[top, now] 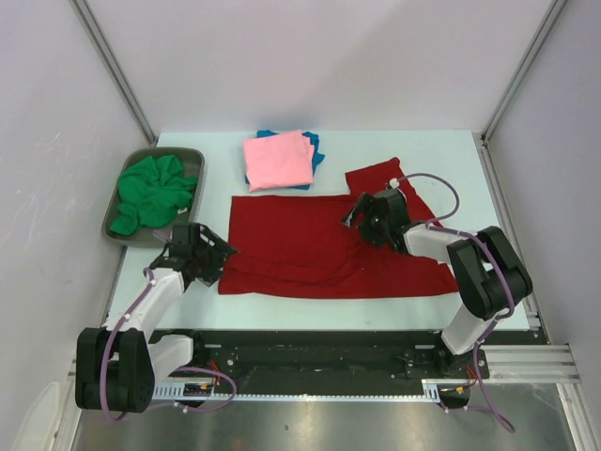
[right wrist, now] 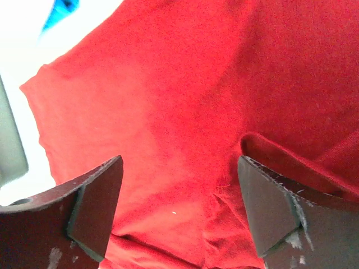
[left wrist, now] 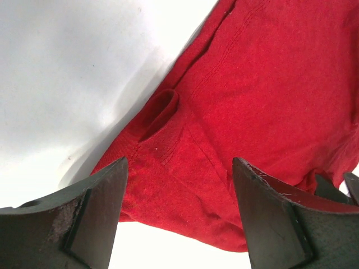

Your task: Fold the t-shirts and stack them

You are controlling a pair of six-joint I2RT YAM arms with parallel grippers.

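The left black two-finger gripper (top: 222,254) is held low and pointed to the right. Its white and black left arm (top: 155,301) is bent forward. Its dark fingers (left wrist: 90,218) are spread wide apart. The right black two-finger gripper (top: 352,218) is pointed to the left on the folded right arm (top: 432,242). Its scuffed fingers (right wrist: 269,207) are spread wide too.
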